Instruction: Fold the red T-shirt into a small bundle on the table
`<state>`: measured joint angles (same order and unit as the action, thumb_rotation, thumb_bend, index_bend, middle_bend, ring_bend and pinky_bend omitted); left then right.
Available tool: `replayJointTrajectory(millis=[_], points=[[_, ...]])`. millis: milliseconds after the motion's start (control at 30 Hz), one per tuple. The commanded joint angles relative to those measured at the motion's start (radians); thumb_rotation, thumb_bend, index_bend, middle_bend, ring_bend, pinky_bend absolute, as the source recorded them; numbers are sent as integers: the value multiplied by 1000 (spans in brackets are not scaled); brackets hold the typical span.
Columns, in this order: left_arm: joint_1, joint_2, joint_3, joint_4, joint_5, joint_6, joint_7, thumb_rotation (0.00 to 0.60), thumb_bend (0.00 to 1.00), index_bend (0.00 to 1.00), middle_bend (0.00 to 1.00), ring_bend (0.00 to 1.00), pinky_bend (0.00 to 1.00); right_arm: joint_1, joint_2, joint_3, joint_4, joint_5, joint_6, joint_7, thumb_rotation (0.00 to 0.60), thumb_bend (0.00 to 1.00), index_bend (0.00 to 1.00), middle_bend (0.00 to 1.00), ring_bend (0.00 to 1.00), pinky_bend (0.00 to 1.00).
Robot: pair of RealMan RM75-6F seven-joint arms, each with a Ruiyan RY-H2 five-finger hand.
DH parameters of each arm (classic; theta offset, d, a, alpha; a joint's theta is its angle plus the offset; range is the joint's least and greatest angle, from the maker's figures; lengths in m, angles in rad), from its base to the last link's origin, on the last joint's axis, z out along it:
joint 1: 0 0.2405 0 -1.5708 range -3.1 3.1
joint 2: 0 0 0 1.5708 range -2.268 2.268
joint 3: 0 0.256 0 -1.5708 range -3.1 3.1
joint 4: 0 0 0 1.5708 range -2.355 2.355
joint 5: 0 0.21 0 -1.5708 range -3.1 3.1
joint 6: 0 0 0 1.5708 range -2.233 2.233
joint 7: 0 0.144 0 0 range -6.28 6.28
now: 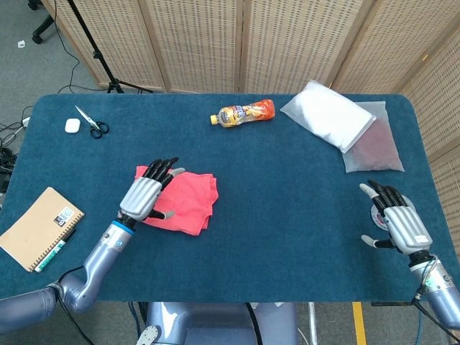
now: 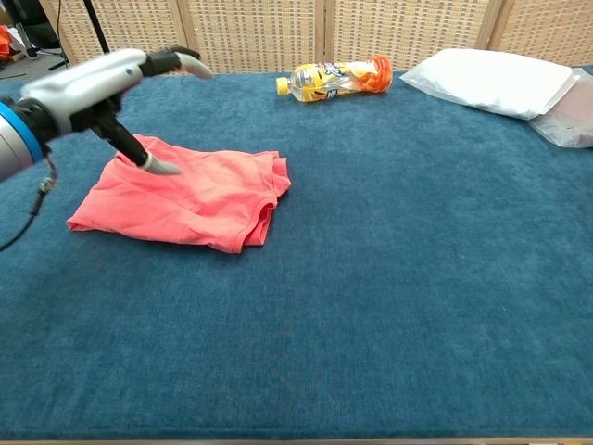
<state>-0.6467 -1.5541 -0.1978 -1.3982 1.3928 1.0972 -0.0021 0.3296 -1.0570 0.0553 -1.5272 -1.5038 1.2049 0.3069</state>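
The red T-shirt [image 1: 188,202] [image 2: 190,197] lies folded into a flat bundle on the left half of the blue table [image 1: 287,194]. My left hand [image 1: 147,194] [image 2: 102,88] hovers above the shirt's left part, lifted off the cloth, fingers spread and holding nothing. My right hand [image 1: 397,219] rests open near the table's right front corner, far from the shirt; the chest view does not show it.
An orange drink bottle [image 1: 244,113] lies at the back centre. A white bag [image 1: 327,113] and a clear bag [image 1: 374,147] sit at the back right. Scissors [image 1: 90,122] and a small white case [image 1: 71,126] are at the back left, a notebook [image 1: 37,228] at the front left.
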Motion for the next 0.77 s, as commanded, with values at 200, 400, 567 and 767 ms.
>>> replayJointTrajectory(millis=[200, 400, 567, 767], points=[[96, 118, -17, 19, -51, 112, -10, 600, 0, 0, 0, 0, 0, -1, 5, -4, -6, -13, 6, 7, 600, 193, 0, 0, 0, 0], [190, 181, 0, 17, -86, 193, -18, 600, 0, 0, 0, 0, 0, -4, 8, -6, -13, -22, 15, 6, 600, 194, 0, 0, 0, 0], [271, 234, 23, -24, -122, 240, -34, 600, 0, 0, 0, 0, 0, -4, 9, -8, -18, -30, 20, 4, 600, 193, 0, 0, 0, 0], [380, 314, 81, -133, -165, 280, -9, 600, 1, 0, 0, 0, 0, -6, 8, -8, -18, -30, 24, 0, 600, 193, 0, 0, 0, 0]])
